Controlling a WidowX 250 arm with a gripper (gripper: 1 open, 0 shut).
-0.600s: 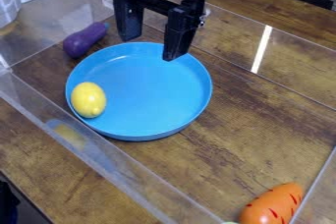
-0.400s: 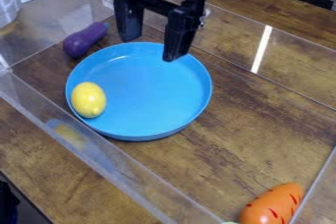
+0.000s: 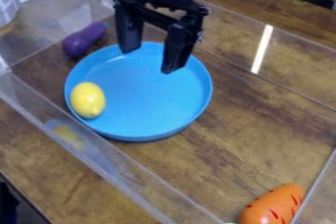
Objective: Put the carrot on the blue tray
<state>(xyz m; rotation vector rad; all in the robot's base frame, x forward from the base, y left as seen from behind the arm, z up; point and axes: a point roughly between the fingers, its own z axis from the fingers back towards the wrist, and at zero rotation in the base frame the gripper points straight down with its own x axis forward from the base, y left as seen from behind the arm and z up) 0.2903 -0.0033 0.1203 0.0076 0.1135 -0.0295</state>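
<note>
Carrot (image 3: 273, 205) sits on the desk (image 3: 247, 120), lower right in view, well apart from the blue tray (image 3: 157, 100). Gripper (image 3: 155, 63) is over the tray's far part, jaws wide apart, released, nothing between them. Lemon (image 3: 88, 100) is in the tray.

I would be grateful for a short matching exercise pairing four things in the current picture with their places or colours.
1. carrot
2. lemon
3. eggplant
4. tray

A. purple
B. bright blue and round
C. off the tray, near the picture's bottom right corner
D. yellow, inside the tray's rim

Pairs: 1-C, 2-D, 3-A, 4-B
</note>
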